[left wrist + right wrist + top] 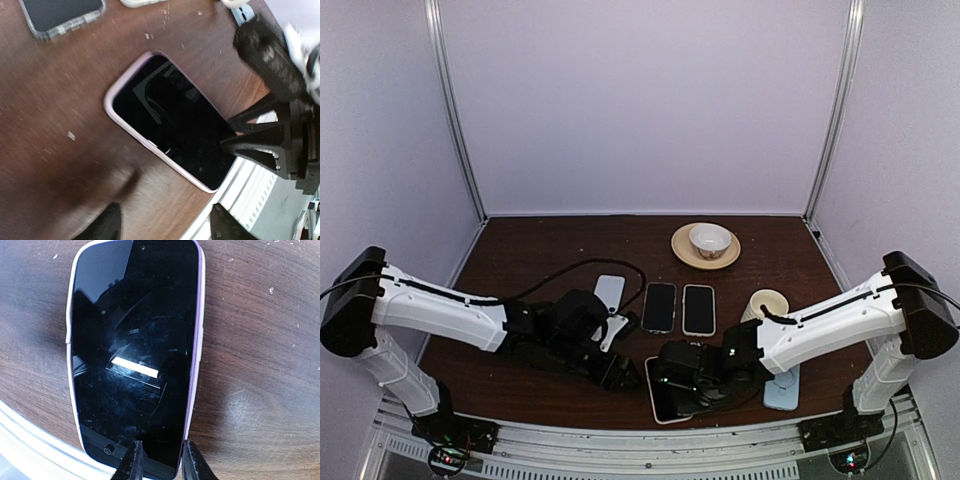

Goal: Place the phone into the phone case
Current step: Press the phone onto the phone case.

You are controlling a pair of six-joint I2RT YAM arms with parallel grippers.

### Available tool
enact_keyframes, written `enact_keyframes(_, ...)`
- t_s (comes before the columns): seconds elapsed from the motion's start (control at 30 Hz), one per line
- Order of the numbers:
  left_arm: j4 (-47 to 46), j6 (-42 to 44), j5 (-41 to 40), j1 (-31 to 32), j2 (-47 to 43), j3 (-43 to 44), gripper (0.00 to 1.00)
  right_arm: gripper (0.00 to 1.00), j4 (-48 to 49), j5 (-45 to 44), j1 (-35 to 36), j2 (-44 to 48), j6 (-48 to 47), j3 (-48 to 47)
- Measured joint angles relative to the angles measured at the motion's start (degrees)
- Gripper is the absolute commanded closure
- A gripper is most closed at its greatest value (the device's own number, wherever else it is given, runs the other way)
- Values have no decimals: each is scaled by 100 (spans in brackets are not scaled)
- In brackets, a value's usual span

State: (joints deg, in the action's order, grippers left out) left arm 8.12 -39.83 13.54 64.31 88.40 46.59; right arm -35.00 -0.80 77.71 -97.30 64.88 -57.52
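Dark wood table [520, 250]. Left gripper [167, 227] is just beside the phone [175, 125], jaws wide apart and holding nothing. Right gripper [162, 462] is over the phone's near end, fingers partly apart, nothing pinched. The phone's lying face up in the lilac case [199, 340].

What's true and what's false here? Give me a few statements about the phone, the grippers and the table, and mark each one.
1. The phone lies screen down. False: its dark screen faces up.
2. A lilac case rims the phone. True.
3. The left gripper clamps the phone. False: its jaws stand open and hold nothing.
4. The right gripper is at the phone's end nearest the table edge. True.
5. The cup stands on bare wood. False: it stands on the saucer.
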Motion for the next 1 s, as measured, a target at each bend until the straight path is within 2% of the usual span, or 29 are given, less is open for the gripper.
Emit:
enact_keyframes(0.1, -361, -540, -160, 343, 72, -227, 50, 92, -83, -11, 7, -57, 7, -76)
enact_keyframes(0.27, -868, -1379, -426, 835, 494, -461, 49, 100, -223, -96, 46, -144, 76, -195)
enact_keyframes(0.37, -1196, -1661, -638, 1078, 675, -466, 49, 100, -256, -127, 63, -179, 131, -227)
enact_keyframes(0.57, -1954, -2214, -901, 1274, 1019, -466, 56, 100, -374, -334, 190, -328, 293, -339)
enact_keyframes(0.67, -2243, -2430, -999, 1346, 1141, -466, 62, 94, -592, -481, 271, -417, 350, -525)
enact_keyframes(0.73, -2391, -2549, -1110, 1427, 1215, -468, 63, 76, -710, -570, 313, -439, 367, -599)
enact_keyframes(0.8, -2406, -2638, -1215, 1460, 1215, -472, 66, 65, -739, -614, 337, -402, 369, -597)
enact_keyframes(1.0, -2400, -2800, -1517, 1561, 1215, -496, 68, 56, -868, -557, 396, -9, 249, -579)
